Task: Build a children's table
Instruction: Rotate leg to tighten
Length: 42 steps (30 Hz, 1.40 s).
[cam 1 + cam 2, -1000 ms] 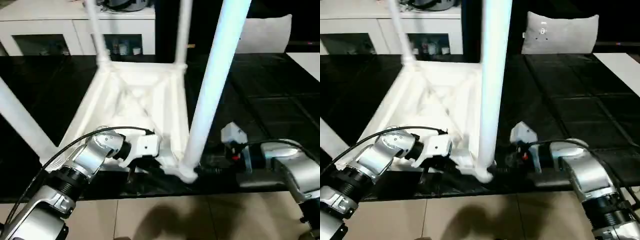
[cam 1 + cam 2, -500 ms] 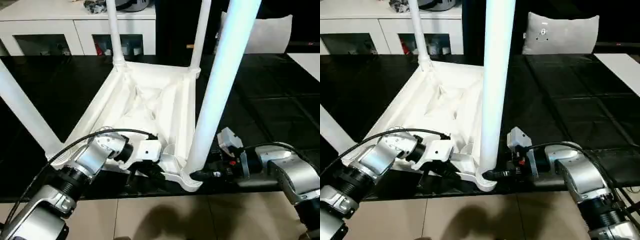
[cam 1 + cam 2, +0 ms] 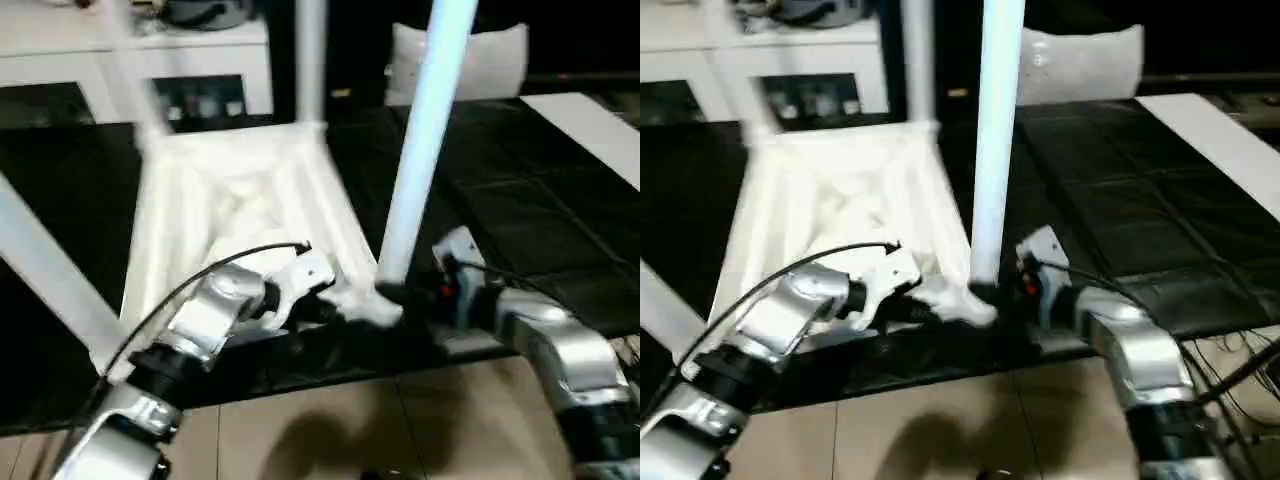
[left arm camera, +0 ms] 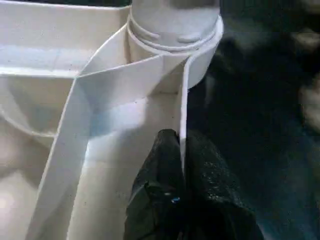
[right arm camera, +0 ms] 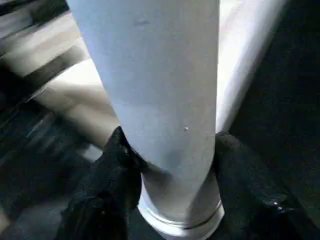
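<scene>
The tabletop [image 3: 240, 200] lies upside down on the black work table [image 3: 520, 200], ribbed underside up, with legs standing in its corner sockets. Both silver forearms reach in low and nearly level toward the tabletop's near corner, the left from the near-left side, the right from the near-right.

The left gripper [image 4: 181, 150] is pinched shut on the thin upright rim wall of the tabletop, just beside the near corner socket [image 4: 175, 40]; one black finger [image 4: 160, 155] sits inside the wall, the other outside it. The right gripper [image 5: 170, 150] is closed with its two fingers [image 5: 117, 160] pressed against either side of the near leg [image 3: 420, 150], low down, just above the collar where that leg enters the socket.

Compared with a second ago, the right gripper has narrowed from a wider gape onto the leg, and it now sits against the leg's base rather than beside it. The left gripper stays clamped on the rim. The whole picture has swung, so the tabletop appears further left, and both wrists are turned at a different angle to the corner.

The near corner sits close to the work table's front edge, with tiled floor [image 3: 330, 420] beyond. To the right of the tabletop the black surface lies open. Behind it stands a white cabinet [image 3: 130, 60]; a far leg [image 3: 310, 60] rises at the back corner, and another leg [image 3: 45, 280] slants at the left.
</scene>
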{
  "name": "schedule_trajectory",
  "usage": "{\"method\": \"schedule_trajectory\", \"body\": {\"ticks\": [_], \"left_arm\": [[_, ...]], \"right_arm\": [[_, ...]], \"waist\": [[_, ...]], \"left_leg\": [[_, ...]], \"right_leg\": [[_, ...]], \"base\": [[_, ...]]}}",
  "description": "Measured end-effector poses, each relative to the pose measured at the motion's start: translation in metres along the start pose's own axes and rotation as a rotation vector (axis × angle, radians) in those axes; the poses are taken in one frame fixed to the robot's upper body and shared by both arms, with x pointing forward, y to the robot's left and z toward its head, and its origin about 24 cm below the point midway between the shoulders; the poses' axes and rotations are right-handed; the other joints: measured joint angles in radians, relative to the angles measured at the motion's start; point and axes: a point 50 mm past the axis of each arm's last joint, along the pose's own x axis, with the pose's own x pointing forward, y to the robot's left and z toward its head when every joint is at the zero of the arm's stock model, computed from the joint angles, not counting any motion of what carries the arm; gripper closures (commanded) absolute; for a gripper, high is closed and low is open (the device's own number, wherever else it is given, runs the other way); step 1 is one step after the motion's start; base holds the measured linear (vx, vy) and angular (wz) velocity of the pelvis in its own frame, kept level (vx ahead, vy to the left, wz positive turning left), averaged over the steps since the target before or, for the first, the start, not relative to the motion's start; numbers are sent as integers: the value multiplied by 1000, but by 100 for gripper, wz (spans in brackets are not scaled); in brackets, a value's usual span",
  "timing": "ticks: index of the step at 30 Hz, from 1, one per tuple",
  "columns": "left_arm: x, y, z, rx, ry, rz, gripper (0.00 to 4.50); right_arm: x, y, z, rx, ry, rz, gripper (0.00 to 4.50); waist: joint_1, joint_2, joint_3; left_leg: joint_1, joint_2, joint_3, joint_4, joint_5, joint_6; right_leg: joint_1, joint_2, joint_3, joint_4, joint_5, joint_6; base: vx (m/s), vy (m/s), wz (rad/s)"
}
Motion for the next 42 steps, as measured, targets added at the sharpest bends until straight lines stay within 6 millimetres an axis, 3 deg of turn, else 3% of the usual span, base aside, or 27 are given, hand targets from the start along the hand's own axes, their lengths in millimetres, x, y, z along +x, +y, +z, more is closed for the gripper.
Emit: {"method": "schedule_trajectory", "body": {"ticks": [2, 4, 7, 9, 13, 14, 18, 22, 29, 32, 34, 42], "left_arm": [[7, -3, 4, -25, -8, 38, 450], [10, -4, 6, -36, -12, 54, 450], [12, -6, 9, -30, -16, 59, 450], [12, -7, 10, -10, -16, 52, 450], [11, -8, 10, 57, -17, 30, 450], [9, -8, 9, 75, -16, 12, 450], [3, -6, 4, 133, -12, -43, 450], [-10, -3, -3, 222, 6, -137, 450], [-31, -3, -13, 343, 49, -333, 450], [-35, -4, -16, 364, 66, -387, 450], [-38, -4, -17, 382, 77, -425, 450], [-39, -9, -17, 429, 89, -510, 450]], "right_arm": [[3, -2, 2, -7, -5, -62, 256], [3, -2, 2, -16, -15, -78, 187], [3, -2, 1, -15, -29, -84, 185], [1, -4, 1, -22, -27, -78, 150], [-7, -8, 1, -57, -18, -21, 134], [-11, -10, 0, -83, -5, 12, 106], [-20, -12, -1, -170, 31, 110, 81], [-33, -13, -4, -218, 83, 251, 81], [-45, -6, -5, -287, 148, 495, 81], [-48, -4, -5, -293, 160, 550, 81], [-49, -2, -5, -285, 159, 599, 115], [-50, 7, -10, -261, 166, 720, 164]], "waist": [[-5, 1, -1], [-4, 3, -2], [2, 3, -2], [6, 4, -2], [18, 4, -2], [23, 4, -2], [33, 3, -2], [46, 1, 0], [90, -1, 1], [99, -1, 1], [102, -2, 1], [106, -4, 1]], "left_leg": [[-2, 0, -2, 0, 0, 0], [-2, 0, -2, -2, -1, 2], [-2, 0, -3, -4, -1, 6], [-2, 0, -3, -5, 0, 10], [-2, 0, -2, -7, 0, 11], [-2, 0, -2, -7, 0, 11], [-2, 0, -2, -7, 0, 11], [-2, 0, -1, -6, 0, 11], [-2, 0, 1, -5, 0, 11], [-1, 0, 1, -5, 0, 11], [-1, 0, 1, -5, 0, 11], [-1, 0, 2, -4, 0, 10]], "right_leg": [[2, -1, -2, -4, 0, 0], [3, -2, -1, -5, 0, 0], [3, -2, 1, -4, 0, 0], [2, -2, 1, -4, 0, 0], [0, -1, 2, -3, 0, 0], [0, -1, 2, -3, 0, 0], [0, -1, 3, -2, 0, 0], [0, -2, 3, -1, 0, 0], [0, -3, 6, 0, 0, 0], [-1, -3, 6, 1, 0, 0], [-1, -3, 6, 2, 0, 0], [-1, -3, 7, 3, 0, 0]], "base": [[0, 0, 0], [0, 0, 0], [0, 0, 0], [0, 0, 0], [0, 0, 0], [0, 0, 0], [0, 0, 0], [0, 0, 0], [0, 0, 0], [0, 0, 0], [0, 0, 0], [0, 0, 0]]}}
